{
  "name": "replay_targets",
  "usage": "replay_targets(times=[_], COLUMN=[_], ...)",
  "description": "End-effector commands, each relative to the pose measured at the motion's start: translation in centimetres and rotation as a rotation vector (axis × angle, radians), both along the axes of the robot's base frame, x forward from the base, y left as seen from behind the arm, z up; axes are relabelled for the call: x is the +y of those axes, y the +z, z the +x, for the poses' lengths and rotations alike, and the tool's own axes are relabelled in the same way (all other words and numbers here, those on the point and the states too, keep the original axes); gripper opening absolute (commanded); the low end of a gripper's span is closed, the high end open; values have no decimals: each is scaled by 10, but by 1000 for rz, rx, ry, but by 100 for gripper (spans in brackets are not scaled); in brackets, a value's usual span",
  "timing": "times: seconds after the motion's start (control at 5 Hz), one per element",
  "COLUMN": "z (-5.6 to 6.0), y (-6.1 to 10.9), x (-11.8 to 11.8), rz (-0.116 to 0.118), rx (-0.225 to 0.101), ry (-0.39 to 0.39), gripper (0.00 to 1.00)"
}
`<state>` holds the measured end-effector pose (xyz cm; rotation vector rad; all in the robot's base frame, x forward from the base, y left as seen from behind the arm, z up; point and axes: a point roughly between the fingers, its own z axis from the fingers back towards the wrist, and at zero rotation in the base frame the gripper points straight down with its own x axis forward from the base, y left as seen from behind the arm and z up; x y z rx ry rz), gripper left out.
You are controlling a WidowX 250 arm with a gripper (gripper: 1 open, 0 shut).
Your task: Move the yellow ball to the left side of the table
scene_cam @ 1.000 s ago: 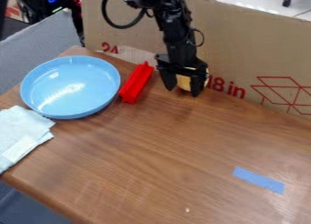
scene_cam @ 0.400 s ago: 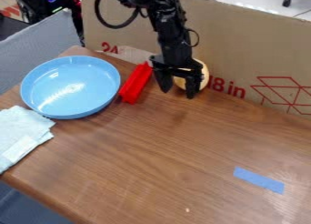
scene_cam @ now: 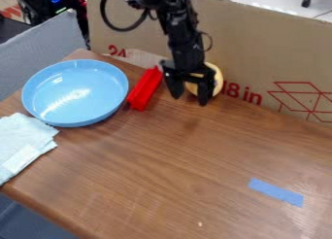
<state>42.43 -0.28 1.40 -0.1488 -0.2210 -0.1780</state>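
Note:
The yellow ball [scene_cam: 211, 85] rests on the brown wood table [scene_cam: 195, 175] at the back, close to the cardboard wall, mostly hidden behind the gripper. My black gripper [scene_cam: 189, 88] hangs from the arm directly over the ball's left side, fingers pointing down and spread open. One finger [scene_cam: 173, 85] stands left of the ball and the other in front of it. Whether the fingers touch the ball cannot be told.
A red rectangular block [scene_cam: 146, 87] lies just left of the gripper. A blue bowl [scene_cam: 77, 92] sits at the left, with a pale cloth [scene_cam: 21, 141] at the front-left edge. Blue tape [scene_cam: 275, 191] is stuck front right. A cardboard box wall [scene_cam: 266, 49] runs along the back.
The gripper has shifted slightly left, so more of the yellow ball shows on its right side. The jaws stay open and nothing else moved.

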Motion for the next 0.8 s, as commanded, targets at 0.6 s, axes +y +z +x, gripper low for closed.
replay_targets(times=[0.6], z=[-25], y=[24], x=[10], rz=[5], rx=[-46], ry=[-36], gripper=[100])
